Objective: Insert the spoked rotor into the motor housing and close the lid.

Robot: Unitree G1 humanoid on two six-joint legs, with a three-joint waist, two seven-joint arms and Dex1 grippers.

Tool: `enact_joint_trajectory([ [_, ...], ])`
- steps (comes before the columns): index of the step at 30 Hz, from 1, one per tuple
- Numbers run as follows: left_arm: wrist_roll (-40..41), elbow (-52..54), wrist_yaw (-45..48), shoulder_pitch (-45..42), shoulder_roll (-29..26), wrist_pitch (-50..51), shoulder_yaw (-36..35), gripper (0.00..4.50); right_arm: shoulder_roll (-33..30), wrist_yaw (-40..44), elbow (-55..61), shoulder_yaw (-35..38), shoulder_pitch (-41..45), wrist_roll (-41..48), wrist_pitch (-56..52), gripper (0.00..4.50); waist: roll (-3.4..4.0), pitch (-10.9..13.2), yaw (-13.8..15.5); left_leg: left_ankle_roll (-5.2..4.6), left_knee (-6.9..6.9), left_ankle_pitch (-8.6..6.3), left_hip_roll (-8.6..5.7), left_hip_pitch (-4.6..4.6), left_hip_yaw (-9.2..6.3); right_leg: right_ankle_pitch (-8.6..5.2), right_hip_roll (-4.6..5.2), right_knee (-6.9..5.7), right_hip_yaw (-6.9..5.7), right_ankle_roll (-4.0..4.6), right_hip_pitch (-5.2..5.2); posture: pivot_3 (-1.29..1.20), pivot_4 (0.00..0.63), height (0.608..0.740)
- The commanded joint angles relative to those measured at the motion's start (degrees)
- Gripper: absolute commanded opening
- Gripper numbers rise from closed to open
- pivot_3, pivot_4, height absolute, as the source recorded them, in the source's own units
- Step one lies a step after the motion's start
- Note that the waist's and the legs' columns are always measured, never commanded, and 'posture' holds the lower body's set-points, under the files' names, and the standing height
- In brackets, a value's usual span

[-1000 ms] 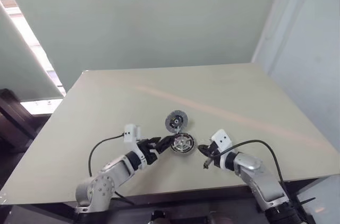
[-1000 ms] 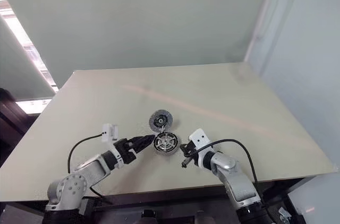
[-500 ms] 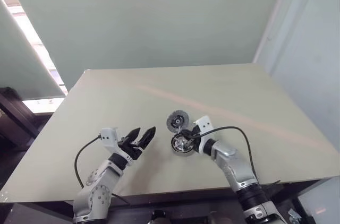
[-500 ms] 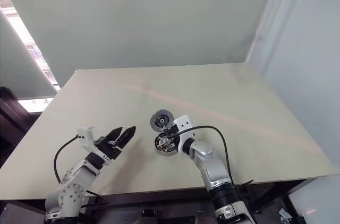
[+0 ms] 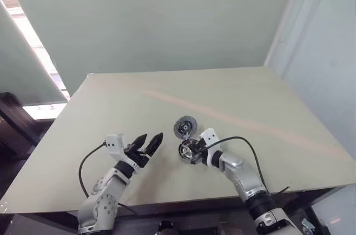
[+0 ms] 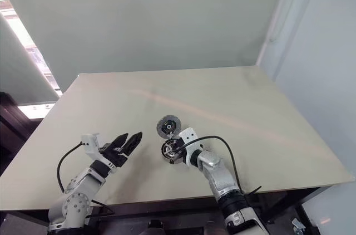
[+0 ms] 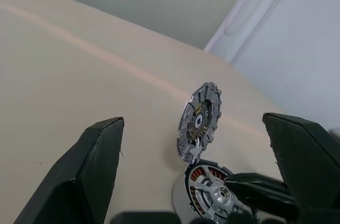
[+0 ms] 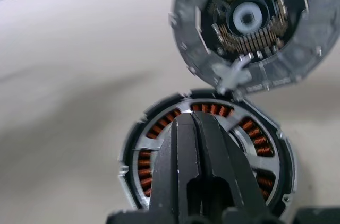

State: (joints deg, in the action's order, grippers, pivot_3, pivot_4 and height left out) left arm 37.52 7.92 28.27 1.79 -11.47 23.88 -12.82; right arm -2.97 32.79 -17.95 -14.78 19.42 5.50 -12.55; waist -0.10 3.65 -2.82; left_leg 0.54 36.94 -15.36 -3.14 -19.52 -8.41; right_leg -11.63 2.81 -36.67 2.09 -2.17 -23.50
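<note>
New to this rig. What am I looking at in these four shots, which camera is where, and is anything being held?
It is a two-armed humanoid robot at a pale table. The two wide shots come from its head cameras, looking down over both arms. The two close shots come from cameras on each wrist, looking along that arm's black fingers.

On the table lies a small round motor housing with copper windings, the spoked rotor seated inside it. Its lid, hinged at the edge, stands open.

The left pincer is open, off to the side, holding nothing. The right pincer is shut, its tips over the rotor; I cannot tell whether they touch it.
</note>
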Motion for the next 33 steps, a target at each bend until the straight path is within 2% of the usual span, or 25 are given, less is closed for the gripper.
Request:
enact_joint_trajectory([
  [1, -0.7, -0.2, 1.2, 0.2, -1.3, -0.7, -0.2, 4.5, -3.7, 4.4, 10.3, -3.3, -0.5, -0.6, -4.6, 0.93, 0.0, 0.0, 0.0, 0.0, -0.01, 0.0, 0.0, 0.0, 0.0, 0.0, 0.0, 0.0, 0.0, 0.0, -0.01, 0.0, 0.0, 0.74],
  [10, -1.3, -0.6, 2.0, 0.9, -1.9, -0.7, 0.2, 4.5, -18.3, 10.8, 20.8, -14.1, -1.3, -12.1, -4.1, 4.09, -0.02, 0.0, 0.0, 0.01, 0.05, 0.0, 0.01, 0.0, 0.03, -0.08, 0.02, 0.01, -0.02, 0.12, 0.05, 0.0, 0.0, 0.74],
  [18, -2.8, -1.2, 3.3, 1.0, -3.2, -0.2, 1.8, 4.5, -20.8, 14.6, 20.1, -18.8, 2.5, -17.5, -3.7, 4.09, -0.04, 0.0, 0.0, 0.0, 0.04, 0.0, 0.04, 0.0, 0.02, -0.08, 0.01, 0.0, -0.04, 0.12, 0.02, 0.0, 0.0, 0.74],
  [33, -3.9, -0.7, 3.5, 1.8, -2.8, -0.6, 2.6, 4.5, -18.3, 17.5, 16.0, -23.1, 9.7, -24.6, -8.9, 4.09, -0.04, 0.0, 0.0, 0.01, 0.04, 0.0, 0.04, 0.0, -0.03, 0.0, 0.02, -0.01, -0.08, -0.01, 0.01, 0.0, 0.0, 0.74],
])
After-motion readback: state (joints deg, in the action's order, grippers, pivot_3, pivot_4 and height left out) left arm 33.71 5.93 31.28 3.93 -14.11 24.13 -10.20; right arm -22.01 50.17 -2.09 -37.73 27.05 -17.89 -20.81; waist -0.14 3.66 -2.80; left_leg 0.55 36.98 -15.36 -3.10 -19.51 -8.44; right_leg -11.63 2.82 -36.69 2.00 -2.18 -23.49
